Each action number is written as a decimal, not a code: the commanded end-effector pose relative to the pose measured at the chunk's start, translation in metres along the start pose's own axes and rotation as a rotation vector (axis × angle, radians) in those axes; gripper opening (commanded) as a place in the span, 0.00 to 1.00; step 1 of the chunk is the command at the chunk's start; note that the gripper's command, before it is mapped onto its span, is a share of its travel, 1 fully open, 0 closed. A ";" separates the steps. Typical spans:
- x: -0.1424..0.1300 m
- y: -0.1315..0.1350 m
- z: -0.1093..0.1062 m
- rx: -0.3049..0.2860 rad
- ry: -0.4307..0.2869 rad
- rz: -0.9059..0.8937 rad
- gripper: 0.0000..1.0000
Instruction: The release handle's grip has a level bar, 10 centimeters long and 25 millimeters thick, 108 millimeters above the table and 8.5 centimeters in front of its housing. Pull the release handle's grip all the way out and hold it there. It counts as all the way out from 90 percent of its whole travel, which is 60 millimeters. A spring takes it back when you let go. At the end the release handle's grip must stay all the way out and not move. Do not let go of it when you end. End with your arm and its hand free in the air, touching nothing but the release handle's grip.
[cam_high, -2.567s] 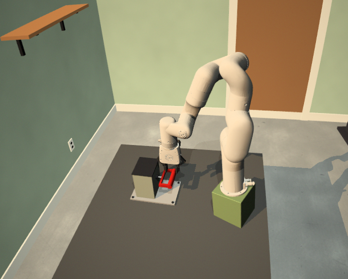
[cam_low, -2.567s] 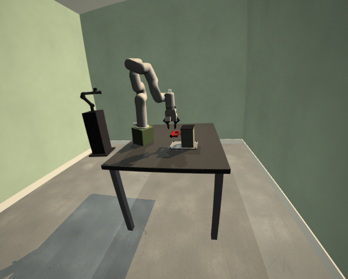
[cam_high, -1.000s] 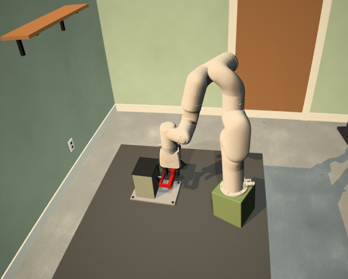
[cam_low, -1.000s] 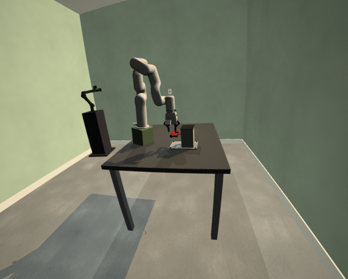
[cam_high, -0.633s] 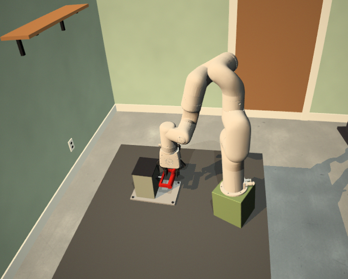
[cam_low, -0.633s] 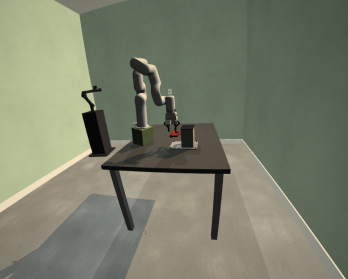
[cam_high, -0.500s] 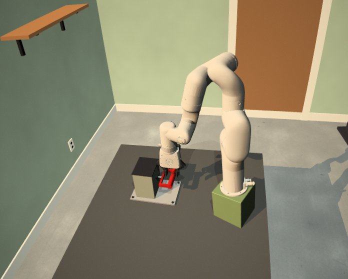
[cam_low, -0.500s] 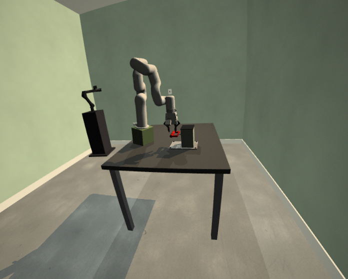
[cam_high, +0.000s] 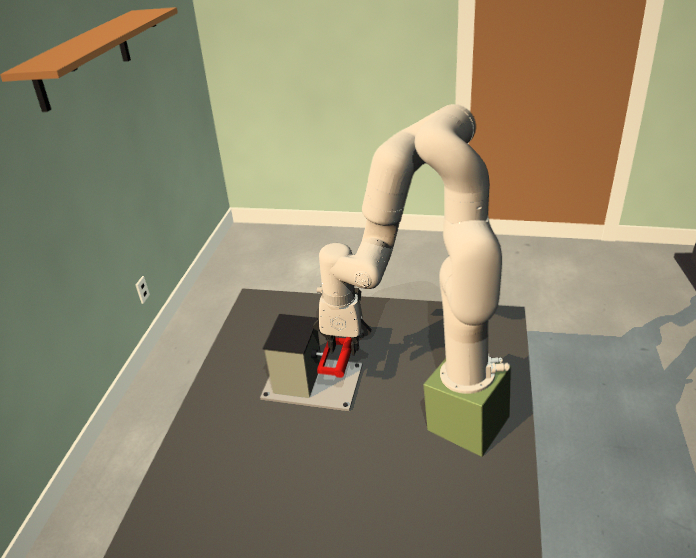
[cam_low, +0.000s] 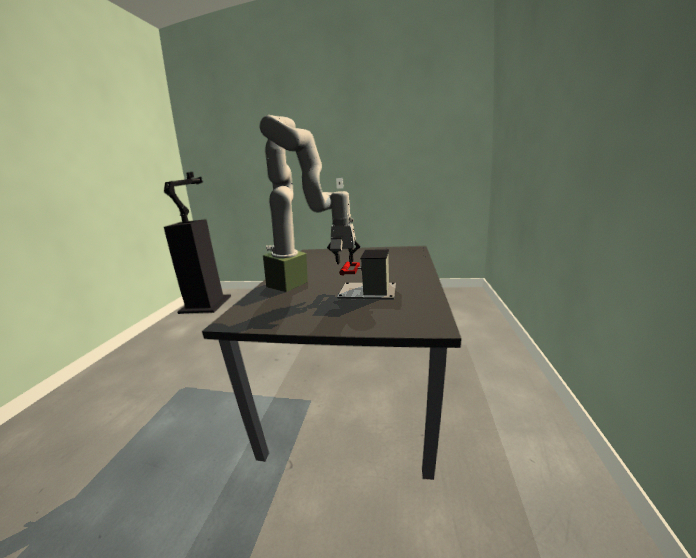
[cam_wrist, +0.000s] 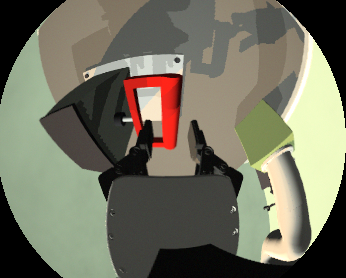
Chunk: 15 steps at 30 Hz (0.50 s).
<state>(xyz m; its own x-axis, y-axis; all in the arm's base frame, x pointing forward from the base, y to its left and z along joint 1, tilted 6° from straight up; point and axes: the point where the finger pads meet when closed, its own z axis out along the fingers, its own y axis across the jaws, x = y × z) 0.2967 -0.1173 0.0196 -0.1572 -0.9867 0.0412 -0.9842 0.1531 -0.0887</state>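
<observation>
My gripper (cam_wrist: 170, 127) hangs half open over the red release handle's grip (cam_high: 332, 361), holding nothing; one finger (cam_wrist: 146, 138) shows in front of the handle's near end and the other stands off to its outer side, so the bar lies between them rather than pinched. The grip projects from the front of the dark-topped housing (cam_high: 288, 360), on the grey base plate (cam_high: 342, 400), and looks close in, not yet drawn out. I point straight down beside the housing so that, I judge, I can straddle the level bar and pull away from the housing without touching it.
</observation>
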 end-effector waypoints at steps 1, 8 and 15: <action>0.000 -0.001 0.000 0.003 0.000 0.000 0.53; 0.000 -0.001 0.003 0.003 0.000 0.000 0.53; 0.000 -0.001 0.009 0.003 0.000 0.000 0.53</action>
<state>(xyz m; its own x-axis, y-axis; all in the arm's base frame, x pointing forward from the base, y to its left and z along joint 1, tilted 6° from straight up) 0.2971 -0.1176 0.0140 -0.1574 -0.9866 0.0425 -0.9842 0.1532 -0.0887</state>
